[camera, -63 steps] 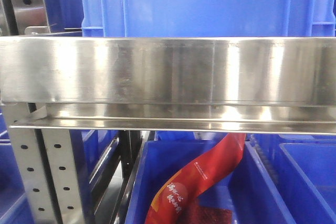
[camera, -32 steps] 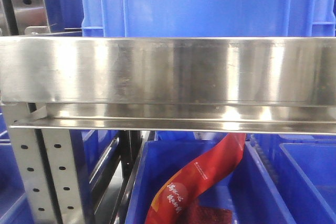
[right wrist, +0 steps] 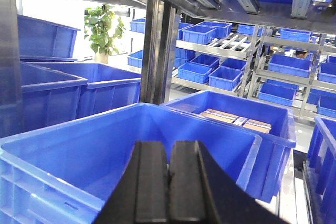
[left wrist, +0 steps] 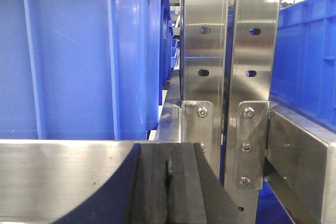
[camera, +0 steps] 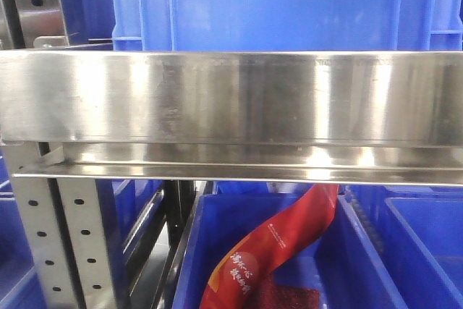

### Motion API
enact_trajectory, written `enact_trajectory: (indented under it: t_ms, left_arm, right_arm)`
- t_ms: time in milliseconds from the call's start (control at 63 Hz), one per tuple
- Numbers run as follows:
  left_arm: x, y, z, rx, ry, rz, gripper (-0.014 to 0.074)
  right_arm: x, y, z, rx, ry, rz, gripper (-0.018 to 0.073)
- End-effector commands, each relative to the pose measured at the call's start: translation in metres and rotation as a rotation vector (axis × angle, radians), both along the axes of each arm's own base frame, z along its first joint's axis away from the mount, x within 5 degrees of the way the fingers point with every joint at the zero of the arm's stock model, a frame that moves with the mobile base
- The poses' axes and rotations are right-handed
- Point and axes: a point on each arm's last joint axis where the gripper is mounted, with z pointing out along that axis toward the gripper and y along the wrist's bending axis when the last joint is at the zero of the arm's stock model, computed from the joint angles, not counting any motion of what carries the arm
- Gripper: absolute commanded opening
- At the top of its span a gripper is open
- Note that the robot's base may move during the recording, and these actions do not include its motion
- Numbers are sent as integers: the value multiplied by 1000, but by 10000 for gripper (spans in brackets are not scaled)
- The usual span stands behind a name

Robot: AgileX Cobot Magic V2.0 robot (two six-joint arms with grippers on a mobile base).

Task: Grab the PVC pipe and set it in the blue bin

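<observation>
No PVC pipe shows in any view, so where it lies cannot be told from here. The left pincer is pressed together with nothing between its fingers; just ahead of it runs a steel shelf rail, with perforated steel uprights rising ahead and slightly to its right, and a tall blue crate standing beyond the rail to its left. The right pincer is likewise pressed together and empty, hanging over the near rim of an open blue bin whose hollow lies directly ahead and below it. In the front view a red printed bag lies in a lower blue bin under the shelf beam. As a judgement, a PVC pipe should be light, stiff and smooth, likely to slip or swing if taken near one end; gripping it crosswise around its middle, with the pincer spread just wider than the pipe first, looks safest.
</observation>
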Motion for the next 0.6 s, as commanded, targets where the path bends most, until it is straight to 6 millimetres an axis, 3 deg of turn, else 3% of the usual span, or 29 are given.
enact_trajectory:
  t_ms: [0,254,587]
  left_arm:
    - [-1,0,2,-6,-15,3,-111]
    - [-1,0,2,-6,-15,3,-111]
    - [-1,0,2,-6,-15,3,-111]
  right_arm:
    - [2,-2,0,-25,-18,-24,-168]
    - [4,-11,-11,-68,-12,-113,-168]
    - [-14,-15,-73,-68,-9,-107,-168]
